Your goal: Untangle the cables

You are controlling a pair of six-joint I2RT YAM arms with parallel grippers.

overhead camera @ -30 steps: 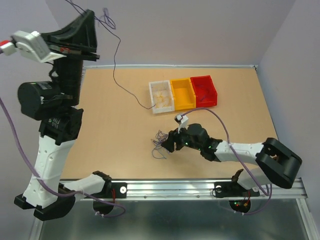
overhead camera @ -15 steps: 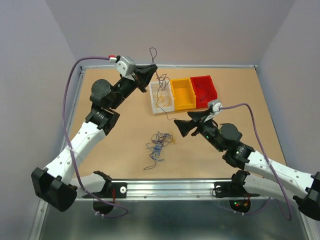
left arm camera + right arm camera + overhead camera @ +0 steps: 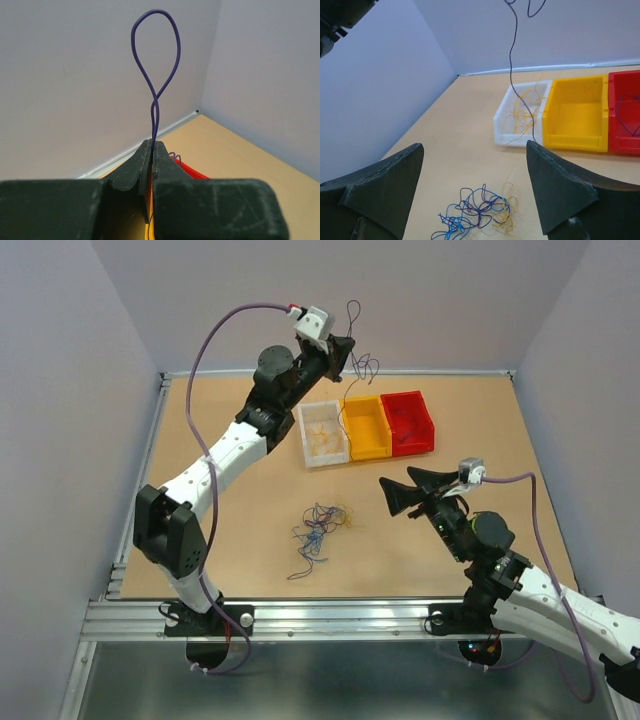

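Observation:
A tangle of thin blue, purple and yellow cables point(image 3: 318, 530) lies on the table's middle and shows low in the right wrist view point(image 3: 480, 212). My left gripper point(image 3: 340, 348) is raised above the bins, shut on one purple cable point(image 3: 154, 115). That cable loops above the fingertips point(image 3: 151, 145), and its tail point(image 3: 511, 50) hangs toward the white and yellow bins. My right gripper point(image 3: 395, 488) stands open to the right of the tangle, apart from it. Nothing is between its fingers point(image 3: 474, 147).
Three bins stand in a row at the back: white point(image 3: 323, 433) with yellow wires in it, yellow point(image 3: 365, 427), and red point(image 3: 407, 420) with a thin dark wire in it. Walls close the table at the back and on both sides.
My left arm has swung from the far left to above the bins, carrying the purple cable. My right gripper has drawn back from the tangle to the right and opened.

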